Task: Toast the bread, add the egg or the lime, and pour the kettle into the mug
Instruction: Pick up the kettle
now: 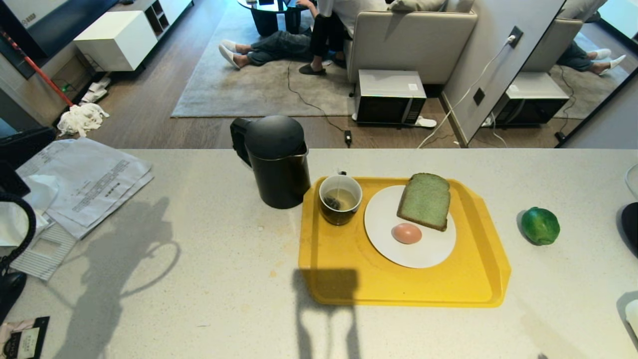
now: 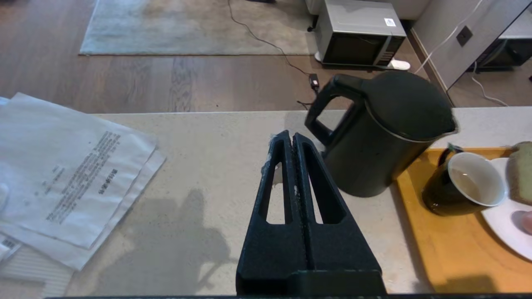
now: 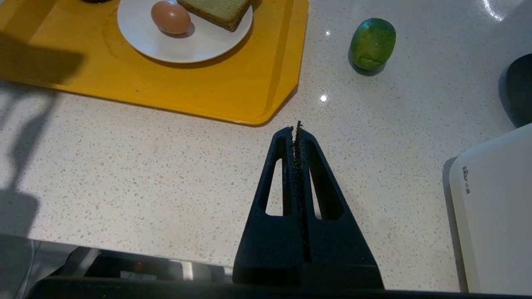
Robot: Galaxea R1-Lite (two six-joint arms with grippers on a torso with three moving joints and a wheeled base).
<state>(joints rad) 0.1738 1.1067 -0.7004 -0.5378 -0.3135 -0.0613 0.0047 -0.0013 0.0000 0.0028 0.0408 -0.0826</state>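
Head view: 1 egg (image 1: 406, 233), 1 lime (image 1: 540, 226)

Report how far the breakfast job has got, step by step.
Looks done: the pale green bread slice and pinkish-brown egg lie on the white plate on the yellow tray.

In hand: the shut left gripper is away from the black kettle's handle, gripping nothing.

Left, probably: the pour, though the dark mug already holds liquid. The glossy green lime lies off the tray; the right gripper is shut, empty.
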